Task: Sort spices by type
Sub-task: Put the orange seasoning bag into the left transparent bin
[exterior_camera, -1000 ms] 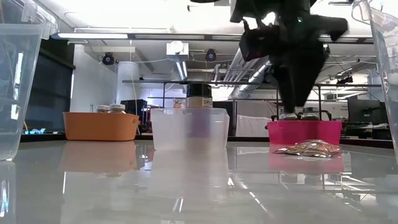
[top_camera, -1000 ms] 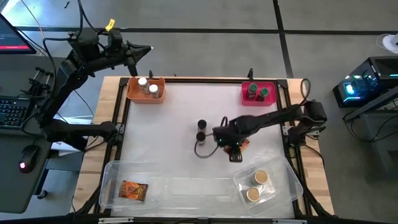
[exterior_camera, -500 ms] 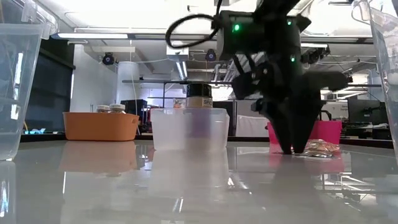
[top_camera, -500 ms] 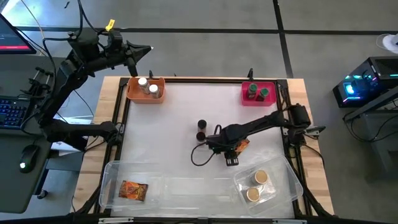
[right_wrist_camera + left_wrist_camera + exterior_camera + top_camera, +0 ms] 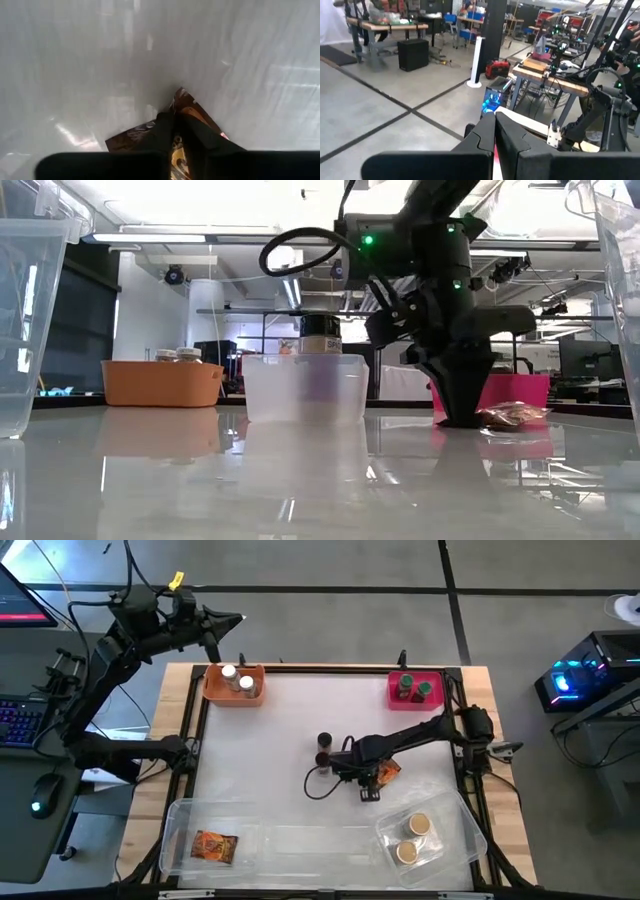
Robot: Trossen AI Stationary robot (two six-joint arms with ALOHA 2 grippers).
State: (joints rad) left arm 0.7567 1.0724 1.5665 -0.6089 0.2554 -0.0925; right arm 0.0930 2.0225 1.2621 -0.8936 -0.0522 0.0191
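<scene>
A flat orange-brown spice packet lies on the white table, right of centre. My right gripper stands on it, pointing down, shut on the packet. Two black-lidded jars stand just left of that gripper. Another packet lies in the clear tray at the near left. Tan-lidded jars sit in the clear tray at the near right. My left gripper is shut, held high beyond the table's far left corner, with nothing in it. My right gripper pinches the packet between its two fingers from above, pointing down. The fingers are on the packet's end toward the table's left. The rest of the packet lies on the table to the right of the fingers.
An orange bin with white-lidded jars stands at the far left, and a pink bin with green-lidded jars at the far right. In the low view a clear tub stands in front of a black-lidded jar.
My right gripper has come down from above the packet to the table, drifting slightly toward the table's left edge, and has taken hold of the packet's left end. The packet, flat before, now looks bunched up beside the fingers.
</scene>
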